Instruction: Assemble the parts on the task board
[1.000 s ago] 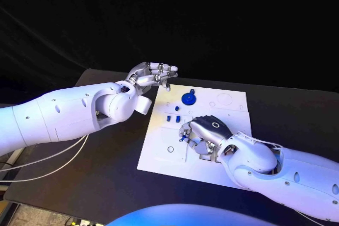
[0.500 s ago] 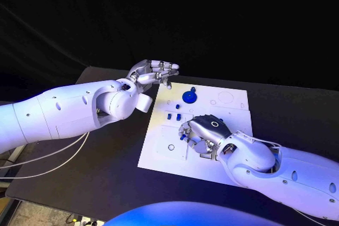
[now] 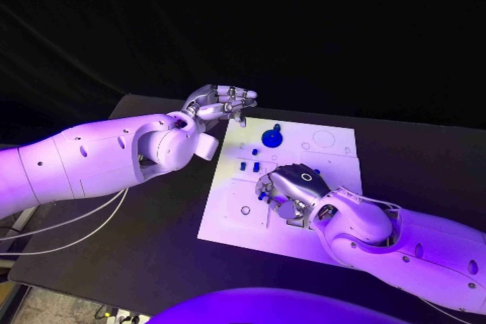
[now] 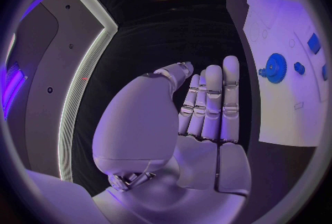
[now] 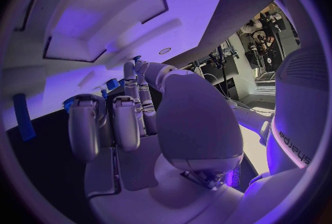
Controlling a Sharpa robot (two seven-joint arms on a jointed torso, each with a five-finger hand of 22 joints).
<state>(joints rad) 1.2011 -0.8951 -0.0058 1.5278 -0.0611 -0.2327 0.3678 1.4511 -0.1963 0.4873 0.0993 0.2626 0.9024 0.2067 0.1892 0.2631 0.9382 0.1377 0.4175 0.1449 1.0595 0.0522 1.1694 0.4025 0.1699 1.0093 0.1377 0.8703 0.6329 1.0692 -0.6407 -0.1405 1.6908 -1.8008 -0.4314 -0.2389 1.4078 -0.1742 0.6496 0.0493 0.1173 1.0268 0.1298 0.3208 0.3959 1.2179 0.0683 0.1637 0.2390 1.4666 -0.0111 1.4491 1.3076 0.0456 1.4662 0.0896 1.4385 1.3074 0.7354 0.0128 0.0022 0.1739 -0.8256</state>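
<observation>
Centred on the black table [image 3: 152, 268], the white task board [image 3: 233, 222]. Hovering past the board's far left corner, off its surface, the left hand [image 3: 218, 102]: fingers extended nearly straight, nothing between them in the head view; seen from the left wrist, fingers [image 4: 211, 102] straight, pressed side by side, thumb folded beside them, palm bare. Lying palm-down over the board's middle, the right hand [image 3: 291, 187], fingers bent down toward the plate. Just beside its fingertips, on the side toward the left arm, a small blue part [image 3: 263, 195]; touching or merely near, cannot tell, and whether anything is gripped under the palm, cannot tell either. From the right wrist, fingers [image 5: 128, 119] curled close together over the white surface, with small blue pieces [image 5: 110, 84] peeking past their tips. Farther up the board, near its far edge, a blue gear [image 3: 270, 138], well apart from both hands; the same gear [image 4: 274, 64] visible from the left wrist, flat on the plate. Between gear and right hand, 2 small blue blocks [image 3: 248, 169] side by side, plus a tiny blue stud [image 3: 254, 152] just beyond them. Near the board's left edge, a small round ring [image 3: 245, 211] marked on the plate.
</observation>
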